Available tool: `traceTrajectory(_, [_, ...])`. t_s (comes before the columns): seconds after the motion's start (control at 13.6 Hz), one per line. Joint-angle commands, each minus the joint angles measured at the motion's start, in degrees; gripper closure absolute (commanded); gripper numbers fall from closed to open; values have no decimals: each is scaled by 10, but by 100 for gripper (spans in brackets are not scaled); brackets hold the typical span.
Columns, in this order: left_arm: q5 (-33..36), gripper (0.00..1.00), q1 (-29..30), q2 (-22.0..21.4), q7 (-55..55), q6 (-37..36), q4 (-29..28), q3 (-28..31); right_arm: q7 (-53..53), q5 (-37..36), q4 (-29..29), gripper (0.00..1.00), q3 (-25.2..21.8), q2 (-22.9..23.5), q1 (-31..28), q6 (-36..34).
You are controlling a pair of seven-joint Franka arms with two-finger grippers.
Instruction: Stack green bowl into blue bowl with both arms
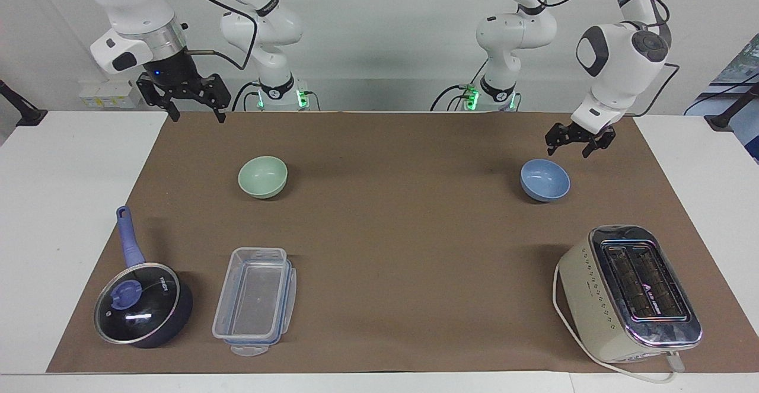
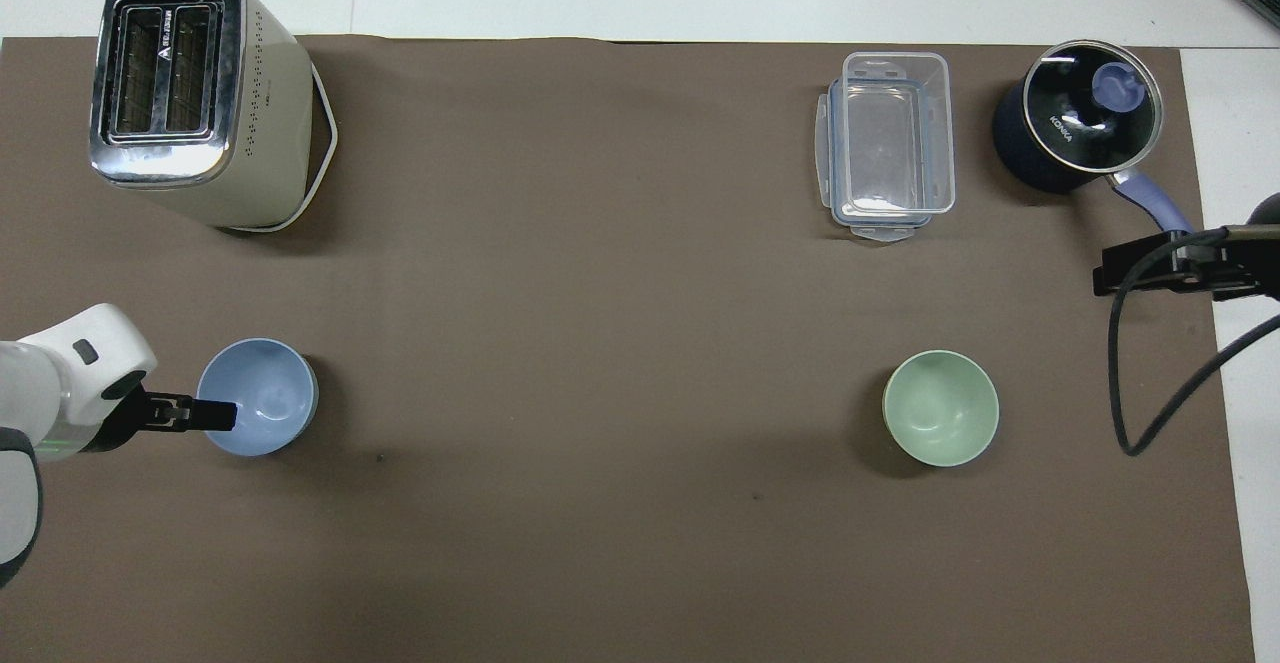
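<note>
The green bowl [image 1: 262, 176] [image 2: 940, 407] sits upright and empty on the brown mat toward the right arm's end. The blue bowl [image 1: 545, 180] [image 2: 262, 405] sits upright and empty toward the left arm's end. My left gripper [image 1: 567, 150] [image 2: 215, 413] is open and empty. It hovers well above the blue bowl's rim, at the edge toward the left arm's end of the table, not touching it. My right gripper [image 1: 198, 117] [image 2: 1110, 278] is open and empty. It waits raised over the mat's edge at the right arm's end, away from the green bowl.
A cream toaster [image 1: 631, 292] [image 2: 190, 93] stands farther from the robots than the blue bowl. A clear plastic container [image 1: 255, 300] [image 2: 888, 143] and a dark lidded pot with a blue handle [image 1: 142, 304] [image 2: 1075, 118] lie farther out than the green bowl.
</note>
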Motion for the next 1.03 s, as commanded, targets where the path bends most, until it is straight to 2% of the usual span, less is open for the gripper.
traceTrajectory(0.0, [-5,0,-18,-23,4,53,-56,3,1,3,-5,0,3,-5,-2,2])
traceTrajectory(0.29, [-5,0,-25,-15,1,156,-130,3,3,4,-5,0,3,-5,-2,1])
traceTrajectory(0.37, [-5,3,-25,-14,-1,166,-138,3,3,4,-5,0,3,-5,-2,1])
traceTrajectory(0.44, [-5,53,-25,-10,-1,164,-138,3,3,4,-5,0,3,-5,-2,1])
traceTrajectory(0.51, [-5,87,-25,-9,0,164,-138,3,3,5,-5,0,3,-5,-2,0])
traceTrajectory(0.59, [-5,100,-25,-7,0,164,-138,3,3,5,-5,0,3,-5,-2,0])
traceTrajectory(0.96, [-5,100,-25,-1,5,157,-131,4,3,5,-5,0,3,-5,-3,2])
